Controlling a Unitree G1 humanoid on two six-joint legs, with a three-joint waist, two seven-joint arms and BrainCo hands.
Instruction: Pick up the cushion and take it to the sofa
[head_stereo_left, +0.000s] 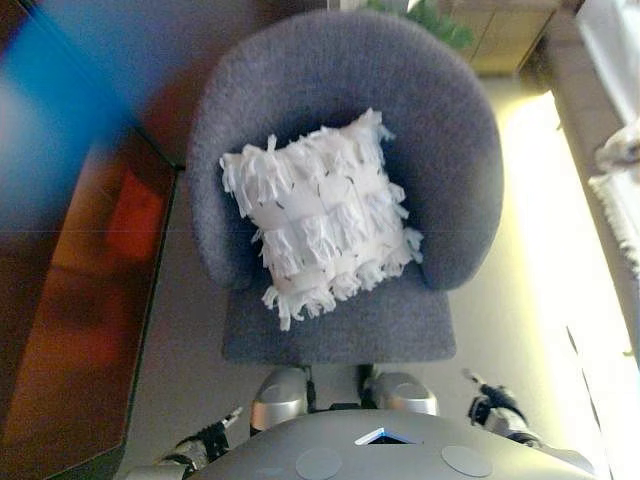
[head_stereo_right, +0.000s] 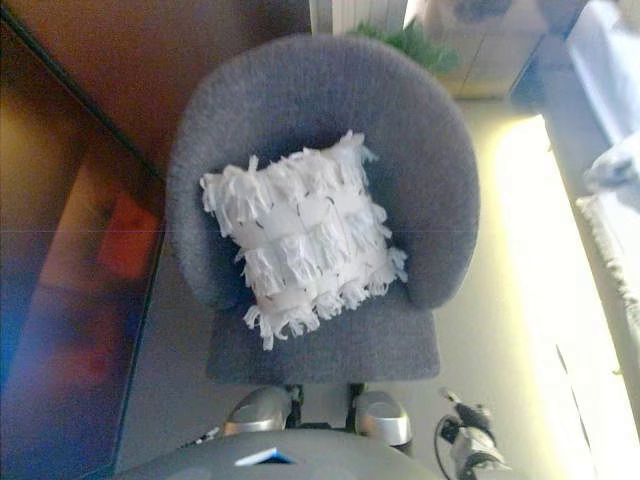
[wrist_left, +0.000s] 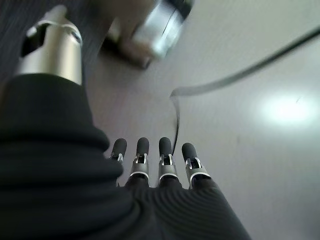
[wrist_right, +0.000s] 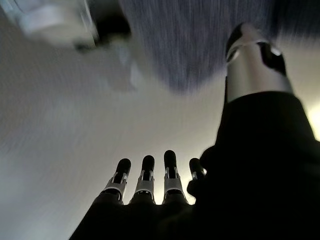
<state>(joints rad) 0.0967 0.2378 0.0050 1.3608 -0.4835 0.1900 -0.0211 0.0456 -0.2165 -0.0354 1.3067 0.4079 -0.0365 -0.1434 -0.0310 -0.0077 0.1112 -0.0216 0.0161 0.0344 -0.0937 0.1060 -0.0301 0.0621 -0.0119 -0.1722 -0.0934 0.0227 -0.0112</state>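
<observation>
**Cushion on the armchair, both hands low and empty**

While the white fringed cushion (head_stereo_left: 318, 218) lies tilted in the hollow of the grey armchair (head_stereo_left: 440, 120), leaning against the curved backrest with its lower corner hanging over the seat pad, neither hand is anywhere near it. The cushion is covered in rows of ragged white tassels and sits a little toward the robot's left side of the seat.

The left hand (wrist_left: 155, 167) shows in its own wrist view with its fingers straight and side by side, pointing down at bare grey floor (wrist_left: 250, 165); nothing lies between them and the thumb. In the head views it appears only at the bottom edge, low and well apart from the chair's front.

The right hand (wrist_right: 150, 182) shows the same in its wrist view: fingers extended in a loose row, thumb held apart, holding nothing, with the dark grey fabric of the armchair past the fingertips. In the head views it sits at the lower right edge (head_stereo_right: 468, 425), beside the chair's front corner and not touching it.

A dark wooden cabinet (head_stereo_left: 80, 300) stands just beside the armchair on the robot's left. A green plant (head_stereo_left: 435, 20) shows behind the backrest.
</observation>
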